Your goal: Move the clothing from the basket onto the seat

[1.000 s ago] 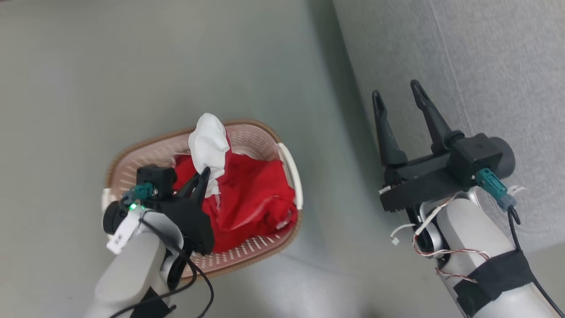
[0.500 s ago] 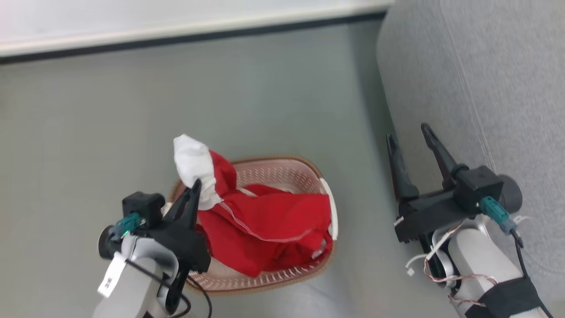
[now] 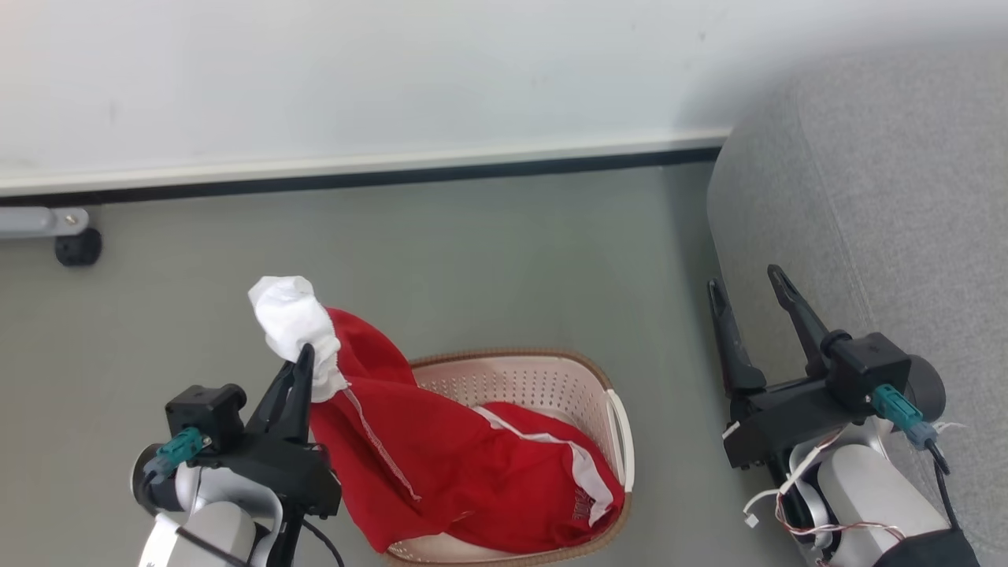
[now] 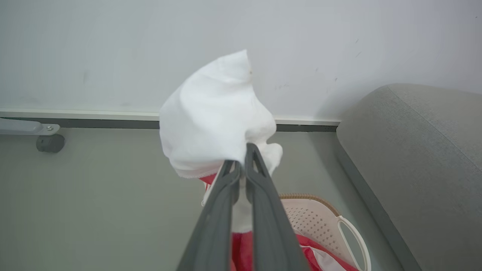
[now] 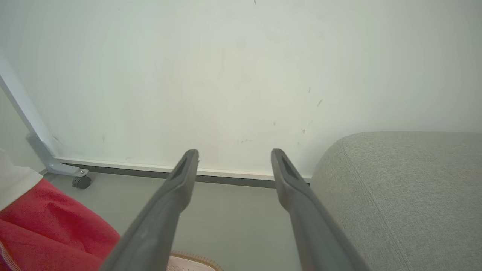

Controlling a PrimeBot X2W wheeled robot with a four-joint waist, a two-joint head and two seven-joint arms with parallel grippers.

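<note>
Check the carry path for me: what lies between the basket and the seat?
Bare floor separates basket and seat in the head view; the open right gripper hangs above it, near the seat's edge.

Covered, cropped and unreadable parts
In the head view, the clothing (image 3: 472,472) hid the floor and left side of the basket (image 3: 543,378), and the print (image 3: 581,500) on the red cloth was too small to read. The right edge cut off the seat (image 3: 866,197), the bottom edge both forearms, and the left edge the grey bracket (image 3: 39,222) beside the dark wheel (image 3: 77,246). In the left wrist view, the dark fingers (image 4: 267,226) of the left gripper (image 4: 241,156) covered part of the basket and clothing
</note>
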